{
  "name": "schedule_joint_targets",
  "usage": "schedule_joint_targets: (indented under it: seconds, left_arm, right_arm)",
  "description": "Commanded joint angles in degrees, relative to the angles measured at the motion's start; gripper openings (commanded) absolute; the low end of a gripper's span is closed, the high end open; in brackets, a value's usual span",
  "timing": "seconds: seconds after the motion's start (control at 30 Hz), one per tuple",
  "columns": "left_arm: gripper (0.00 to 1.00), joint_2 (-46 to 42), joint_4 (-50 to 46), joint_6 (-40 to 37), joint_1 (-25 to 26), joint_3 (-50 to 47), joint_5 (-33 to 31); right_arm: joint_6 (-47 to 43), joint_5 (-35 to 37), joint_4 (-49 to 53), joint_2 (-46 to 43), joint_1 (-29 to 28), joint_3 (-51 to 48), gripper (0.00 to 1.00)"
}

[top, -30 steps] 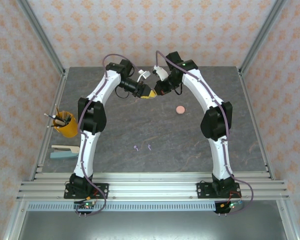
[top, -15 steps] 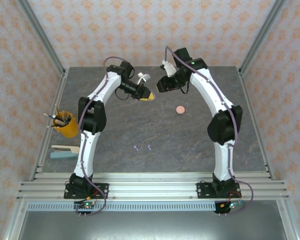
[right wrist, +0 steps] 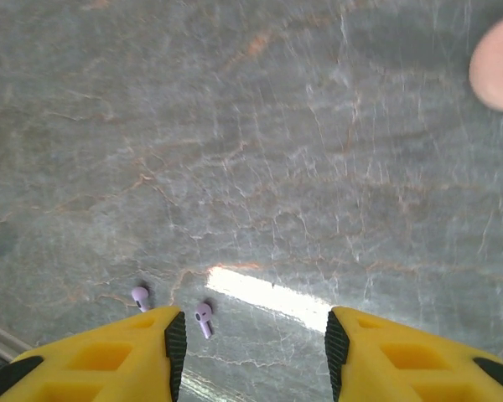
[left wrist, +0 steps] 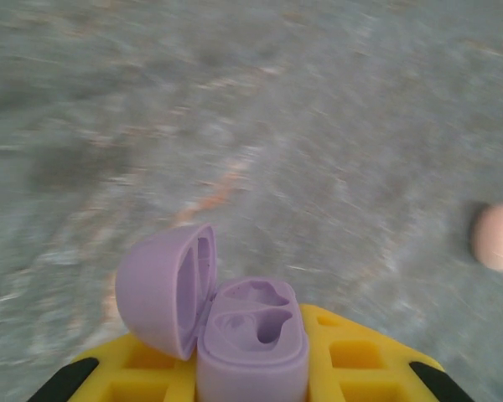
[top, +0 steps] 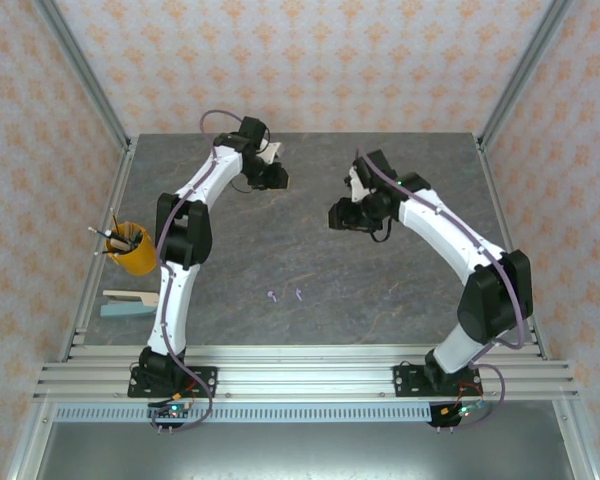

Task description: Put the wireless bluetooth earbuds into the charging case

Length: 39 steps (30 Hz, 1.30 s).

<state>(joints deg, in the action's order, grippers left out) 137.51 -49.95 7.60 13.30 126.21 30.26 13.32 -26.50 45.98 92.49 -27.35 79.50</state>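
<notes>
From above: find the left gripper [top: 272, 176] at the far side of the table [top: 300, 250], drawn back leftward from the mid-table meeting of a second ago, and the right gripper [top: 342, 214] swung off to the right and nearer, now well apart from its partner. Note two purple earbuds [top: 272, 296] lying side by side on the near middle of the table, unmoved, well apart from both grippers; ignore the yellow pen cup [top: 130, 250] at the left edge. Through the left wrist camera: see jaws closed tight on the base of the purple case [left wrist: 250, 335], lid swung open to the left, both wells bare, and a pink case [left wrist: 496, 237] resting on the table off to the right. Through the right wrist camera: see fingers [right wrist: 126, 356] standing about halfway apart with nothing between them, aimed down at the table; spot the same two earbuds just beyond the left fingertip, touching neither finger, and the pink case at the upper right corner. Judged from all this: joint handling of the case over, purple case open and held ready, right gripper freed for picking, nothing inserted yet. Next, most likely, a descent onto one earbud and a carry across to the open wells. Expect trouble from tiny stems, easy to nudge aside or pinch crooked.
</notes>
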Motion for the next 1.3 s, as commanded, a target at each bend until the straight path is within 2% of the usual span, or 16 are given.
schedule_joint_targets:
  seconds: [0.0, 0.07, 0.23, 0.3, 0.37, 0.53, 0.83, 1.0, 1.13, 1.27]
  left_arm:
    - [0.0, -8.1, 4.4, 1.1, 2.2, -2.8, -20.5]
    - [0.0, -10.0, 5.7, 2.1, 2.9, -4.5, -27.2]
    - [0.0, -12.2, 7.9, 4.1, 4.5, -4.8, -36.2]
    - [0.0, -13.0, 9.9, 3.4, 5.4, -5.3, -37.7]
    - [0.0, -14.6, 14.7, 3.3, 5.6, -7.7, -36.3]
    - [0.0, -23.8, 39.0, 1.6, 5.6, -25.0, -30.5]
    - [0.0, -37.5, 72.6, 2.5, 5.5, -55.2, -26.9]
    - [0.0, -42.9, 89.2, 2.6, 5.4, -68.5, -20.0]
    - [0.0, -47.5, 97.7, 2.8, 5.2, -76.2, -12.9]
    - [0.0, -51.5, 101.7, 2.6, 4.9, -81.7, -10.7]
  right_arm:
    - [8.3, 6.7, -3.3, -2.0, -2.5, -2.0, 0.49]
    - [10.9, 8.9, -3.4, -1.7, -4.2, -3.0, 0.49]
    - [16.8, 12.6, -4.6, -0.8, -9.0, -6.1, 0.48]
    - [17.6, 12.9, -5.0, 0.1, -11.1, -6.5, 0.48]
    - [17.5, 12.8, -5.8, 1.4, -13.6, -6.2, 0.48]
    - [14.1, 14.2, -6.7, 5.7, -18.3, -4.2, 0.47]
    - [18.6, 15.0, -5.0, 9.9, -19.8, -3.7, 0.44]
    - [22.4, 14.2, -4.2, 11.4, -20.8, -3.7, 0.44]
    - [23.9, 12.8, -4.7, 12.6, -21.6, -4.3, 0.44]
    - [23.8, 11.2, -5.9, 13.2, -22.4, -5.3, 0.43]
